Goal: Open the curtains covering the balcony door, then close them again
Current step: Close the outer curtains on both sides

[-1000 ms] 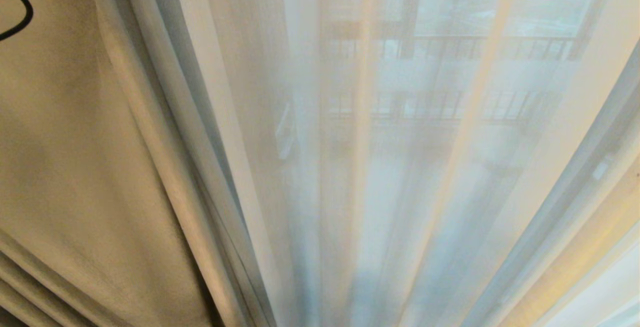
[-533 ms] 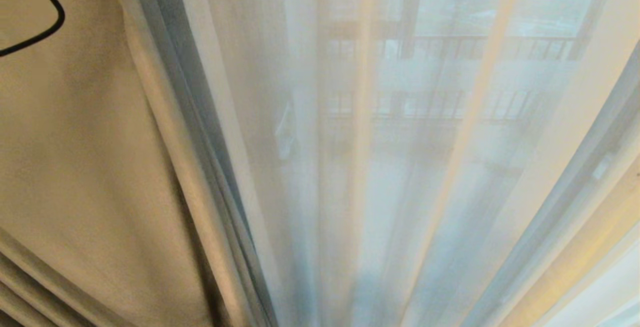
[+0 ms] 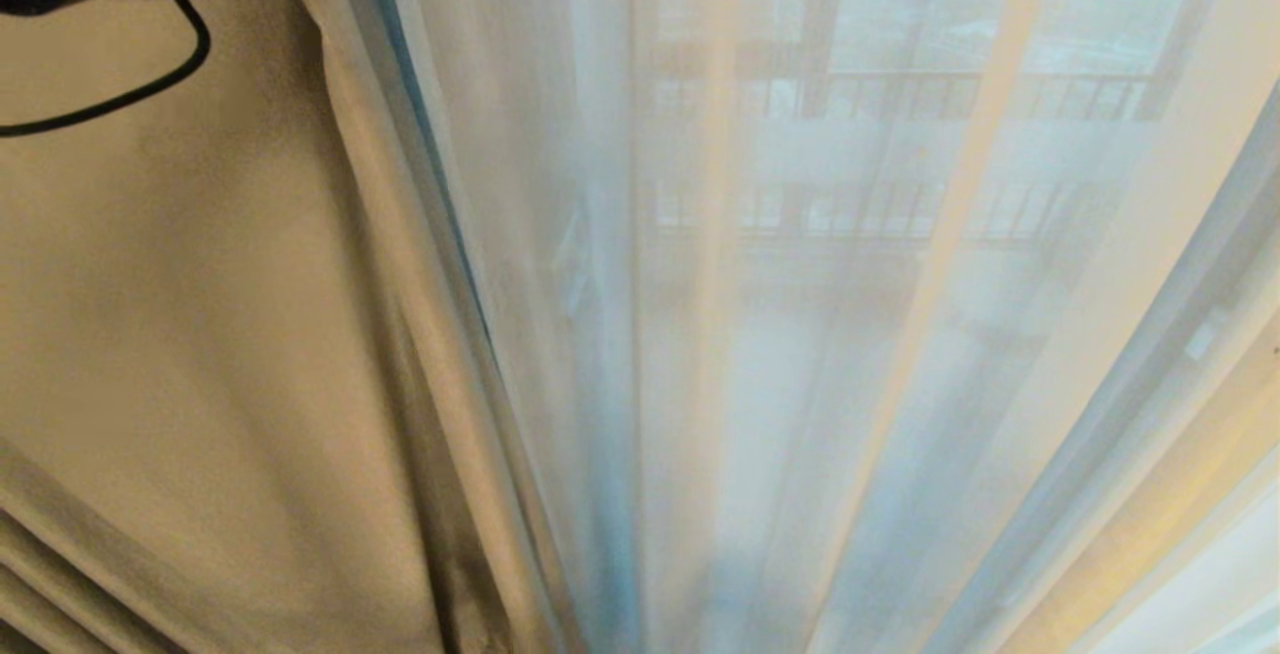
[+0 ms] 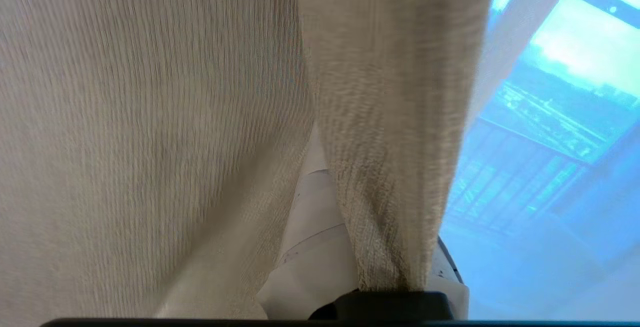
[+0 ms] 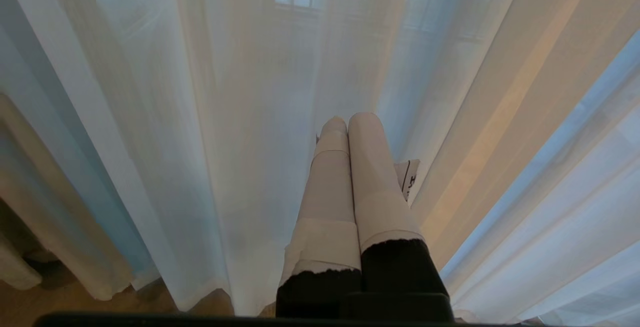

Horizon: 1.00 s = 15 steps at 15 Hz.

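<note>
Two layers hang before me: the heavy beige drape (image 3: 200, 334) from nine o'clock down to seven in the head view, the sheer (image 3: 800, 334) across the middle, with the balcony door (image 3: 825, 24) dim behind it. My left end effector (image 4: 345, 227) is clamped on the drape's edge fold (up at eleven o'clock), so I judge this the closing pull. Next I must haul that edge toward three o'clock without slipping. My right end effector (image 5: 347, 127) hangs pinched together, empty, near the sheer.
</note>
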Motion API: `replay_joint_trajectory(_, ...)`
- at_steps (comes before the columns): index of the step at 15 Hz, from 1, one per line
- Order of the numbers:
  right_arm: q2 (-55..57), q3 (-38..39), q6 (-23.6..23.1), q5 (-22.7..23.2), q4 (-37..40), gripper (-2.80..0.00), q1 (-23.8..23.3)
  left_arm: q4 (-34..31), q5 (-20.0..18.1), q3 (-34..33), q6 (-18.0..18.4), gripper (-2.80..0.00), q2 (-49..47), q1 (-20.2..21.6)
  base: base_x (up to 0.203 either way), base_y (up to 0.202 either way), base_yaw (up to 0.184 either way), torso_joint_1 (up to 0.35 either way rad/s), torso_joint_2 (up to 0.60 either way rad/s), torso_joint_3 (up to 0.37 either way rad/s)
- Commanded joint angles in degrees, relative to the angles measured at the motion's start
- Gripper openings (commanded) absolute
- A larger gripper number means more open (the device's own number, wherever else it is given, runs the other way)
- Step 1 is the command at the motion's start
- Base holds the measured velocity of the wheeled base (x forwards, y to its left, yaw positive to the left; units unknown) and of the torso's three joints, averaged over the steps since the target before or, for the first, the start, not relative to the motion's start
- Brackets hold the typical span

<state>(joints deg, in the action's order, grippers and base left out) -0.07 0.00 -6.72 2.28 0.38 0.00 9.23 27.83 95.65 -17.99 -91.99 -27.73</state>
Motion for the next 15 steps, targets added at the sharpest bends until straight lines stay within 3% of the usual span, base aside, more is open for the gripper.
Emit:
replay_joint_trajectory(1,0.07,0.0,-0.05,0.01,-0.03,-2.8,0.0,-0.05,0.58,0.07,-0.11,-2.8,-1.33,-1.88,0.0,0.0,0.0,0.0,0.0,0.0)
replay_joint_trajectory(11,0.07,0.0,-0.05,0.01,0.06,-2.8,0.0,0.09,3.53,0.07,-0.38,-2.8,-3.77,-8.18,0.0,0.0,0.0,0.0,0.0,0.0)
replay_joint_trajectory(15,0.07,0.0,-0.05,0.09,-0.03,-2.8,0.0,0.09,3.71,-0.01,-0.37,-2.8,-3.81,-8.75,0.0,0.0,0.0,0.0,0.0,0.0)
